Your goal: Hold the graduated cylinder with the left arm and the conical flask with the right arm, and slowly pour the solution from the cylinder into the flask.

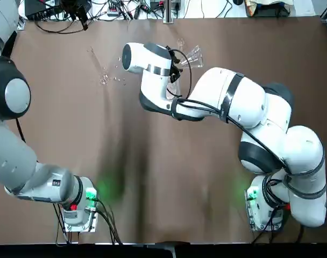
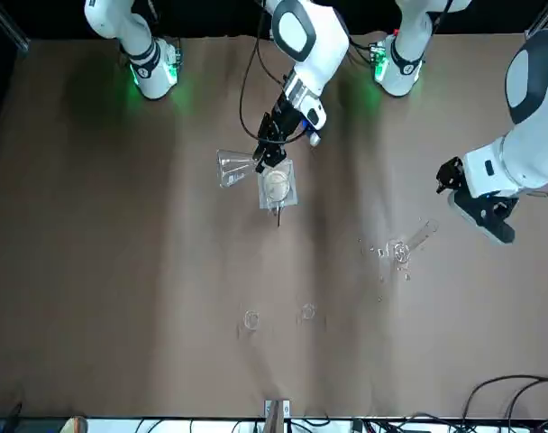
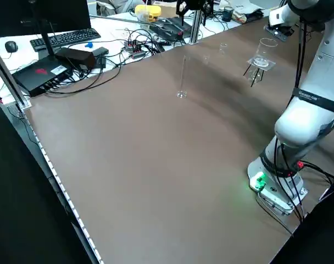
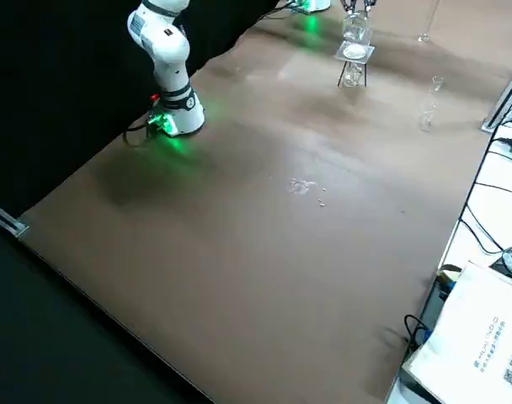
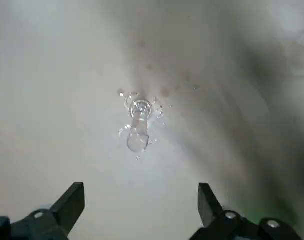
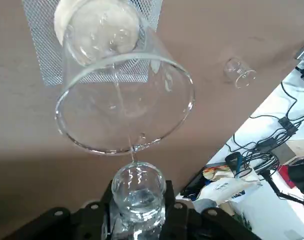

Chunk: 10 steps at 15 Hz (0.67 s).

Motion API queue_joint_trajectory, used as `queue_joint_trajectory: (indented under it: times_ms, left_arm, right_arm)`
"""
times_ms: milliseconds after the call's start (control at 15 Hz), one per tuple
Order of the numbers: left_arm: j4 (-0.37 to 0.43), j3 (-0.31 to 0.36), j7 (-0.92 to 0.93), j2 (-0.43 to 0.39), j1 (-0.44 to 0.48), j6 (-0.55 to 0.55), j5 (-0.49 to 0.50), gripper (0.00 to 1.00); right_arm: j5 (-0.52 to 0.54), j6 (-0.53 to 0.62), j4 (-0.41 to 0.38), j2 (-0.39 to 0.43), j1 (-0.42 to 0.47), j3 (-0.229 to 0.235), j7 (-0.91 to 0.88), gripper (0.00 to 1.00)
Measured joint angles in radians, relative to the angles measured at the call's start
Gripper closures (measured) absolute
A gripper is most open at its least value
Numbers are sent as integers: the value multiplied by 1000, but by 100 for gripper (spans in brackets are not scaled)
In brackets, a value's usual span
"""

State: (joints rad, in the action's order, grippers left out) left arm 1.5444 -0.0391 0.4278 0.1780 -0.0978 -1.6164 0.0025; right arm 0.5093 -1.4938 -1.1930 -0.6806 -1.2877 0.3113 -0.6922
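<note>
Right gripper: above the worktop (image 1: pixel 136 188) near its middle, fingers (image 6: pixel 174 205) pinching the conical flask (image 6: pixel 137 192).
Conical flask: held tilted beside the beaker, its wide base pointing toward the robot's right; a thin stream of liquid (image 6: pixel 120 95) shows between flask and beaker.
Beaker: clear, straight-sided (image 3: pixel 264 52), upright on a square mesh stand with thin legs (image 4: pixel 354 53); a small glass piece (image 4: pixel 352 76) sits under the mesh.
Graduated cylinder: long, thin and clear (image 3: pixel 183 77), upright on its foot on the worktop, to the robot's left of the stand, held by neither gripper.
Left gripper: over the robot's left part of the worktop (image 5: pixel 142 205), fingers (image 5: pixel 69 205) spread, nothing between them.
Droplets: scattered around the cylinder's foot (image 1: pixel 118 79).
Wet patch: clear liquid with drops beside it, toward the robot's right (image 4: pixel 301 186).
</note>
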Motion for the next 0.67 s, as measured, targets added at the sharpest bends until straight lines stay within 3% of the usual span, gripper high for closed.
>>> queue_joint_trajectory:
  times_ms: [333,667]
  left_arm:
    - [1,-11,-268,-16,0,48,10,0]
    - [0,-12,-525,-46,-1,141,10,0]
  right_arm:
    - [-152,-1,40,6,45,11,2,61]
    - [-204,-1,52,36,78,11,2,61]
